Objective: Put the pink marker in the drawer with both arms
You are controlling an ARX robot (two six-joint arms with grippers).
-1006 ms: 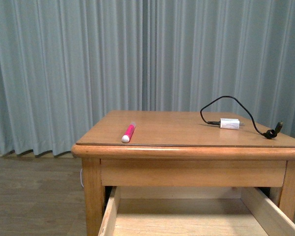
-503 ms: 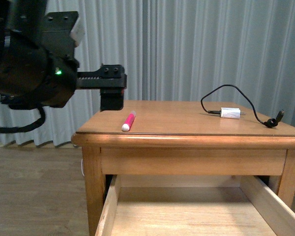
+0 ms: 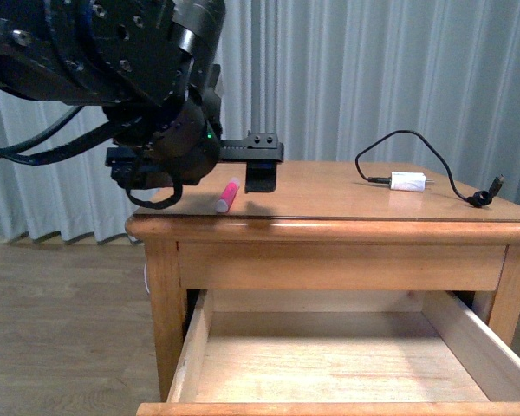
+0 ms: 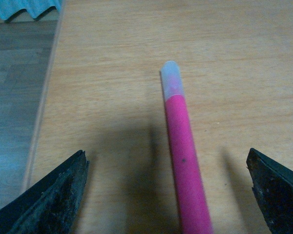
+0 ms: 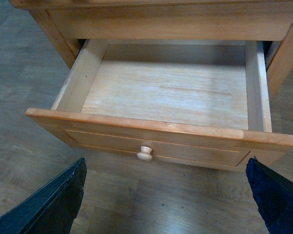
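Note:
The pink marker (image 3: pixel 228 196) lies on the table top near its front left corner. In the left wrist view the marker (image 4: pixel 183 156) runs lengthwise between the two spread fingers, its pale cap end pointing away. My left gripper (image 3: pixel 262 173) (image 4: pixel 166 155) hangs open just above it, touching nothing. The drawer (image 3: pixel 191 355) under the top is pulled out, its pale inside bare. My right gripper (image 5: pixel 166 163) stands open over the floor in front of the drawer's front (image 5: pixel 156 127), a little short of the round knob (image 5: pixel 145 153). It does not show in the front view.
A white charger plug (image 3: pixel 407 181) with a looping black cable (image 3: pixel 455 186) lies at the right of the table top (image 3: pixel 347 204). The left arm's bulky black body (image 3: pixel 121 61) fills the upper left. Grey curtains hang behind; wooden floor (image 5: pixel 151 204) lies below.
The left arm came in from the left, moved right and down, and its open gripper now straddles the marker. More of the open drawer shows in the front view.

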